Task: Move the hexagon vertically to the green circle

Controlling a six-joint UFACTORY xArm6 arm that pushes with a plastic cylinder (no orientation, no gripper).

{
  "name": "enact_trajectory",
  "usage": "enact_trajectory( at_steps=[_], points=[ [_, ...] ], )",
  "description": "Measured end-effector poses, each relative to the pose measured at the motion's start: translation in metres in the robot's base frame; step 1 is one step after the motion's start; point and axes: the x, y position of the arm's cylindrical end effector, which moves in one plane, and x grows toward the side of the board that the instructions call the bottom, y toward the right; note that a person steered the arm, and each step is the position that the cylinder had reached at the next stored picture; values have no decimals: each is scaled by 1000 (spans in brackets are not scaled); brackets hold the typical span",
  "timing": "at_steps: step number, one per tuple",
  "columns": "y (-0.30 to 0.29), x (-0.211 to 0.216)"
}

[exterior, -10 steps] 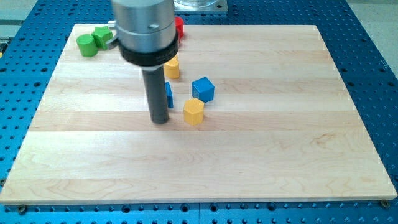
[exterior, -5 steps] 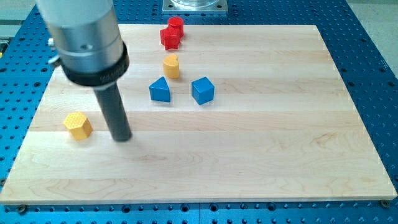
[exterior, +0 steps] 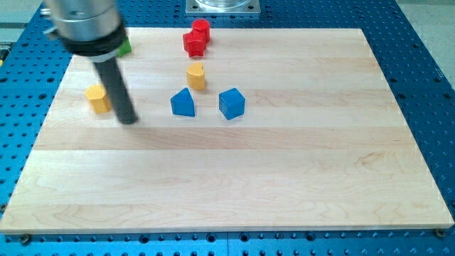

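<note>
The yellow hexagon block (exterior: 97, 99) lies at the view's left on the wooden board (exterior: 284, 178). My tip (exterior: 126, 119) rests on the board just right of it and slightly lower, close to or touching its right side. The arm's grey body hides most of the green blocks at the view's top left; only a small green edge (exterior: 126, 48) shows, and I cannot make out the green circle.
Two red blocks (exterior: 196, 37) sit at the view's top centre. A yellow block (exterior: 196, 75) lies below them. A blue triangular block (exterior: 183, 103) and a blue cube (exterior: 231, 103) lie side by side near the middle.
The yellow hexagon went from the middle to the view's lower left, then up the left side. My tip moved left and then up with it.
</note>
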Motion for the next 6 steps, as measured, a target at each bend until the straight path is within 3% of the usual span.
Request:
enact_trajectory(
  at_steps=[1,2,4,5,6],
  points=[
    [12,-50],
    [-45,-54],
    [-81,-43],
    [-85,-44],
    [-42,-67]
  ],
)
